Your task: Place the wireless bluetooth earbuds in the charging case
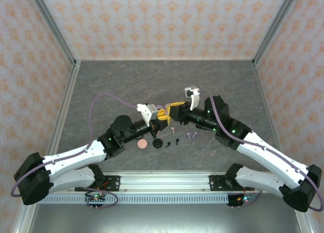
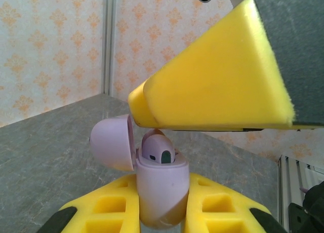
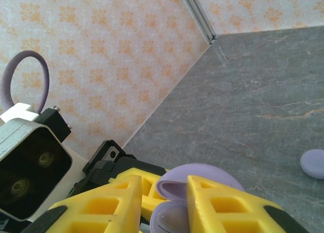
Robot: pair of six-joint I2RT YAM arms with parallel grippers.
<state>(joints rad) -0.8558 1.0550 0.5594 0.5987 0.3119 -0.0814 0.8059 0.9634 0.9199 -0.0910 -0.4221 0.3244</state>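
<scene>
A dark grey stone-patterned table sits inside pale floral-papered walls. Two white and black robot arms reach from the near edge and meet over the middle of the table, the left arm from the left and the right arm from the right.

The left gripper has yellow fingers clamped on a small round lavender charging case, holding it upright above the table with its hinged lid swung open to the left. The right gripper, also with yellow fingers, is directly over the open case. Its fingers are a narrow gap apart, and the case shows through that gap.

On the table just near of the grippers lie a salmon-pink round disc and, just right of it, a black round case.

One lavender stemmed earbud sits in the open case, right under a right fingertip. Loose earbuds lie to the right of the black case: two black ones, a pale pink one slightly farther back, and two lavender ones side by side.
</scene>
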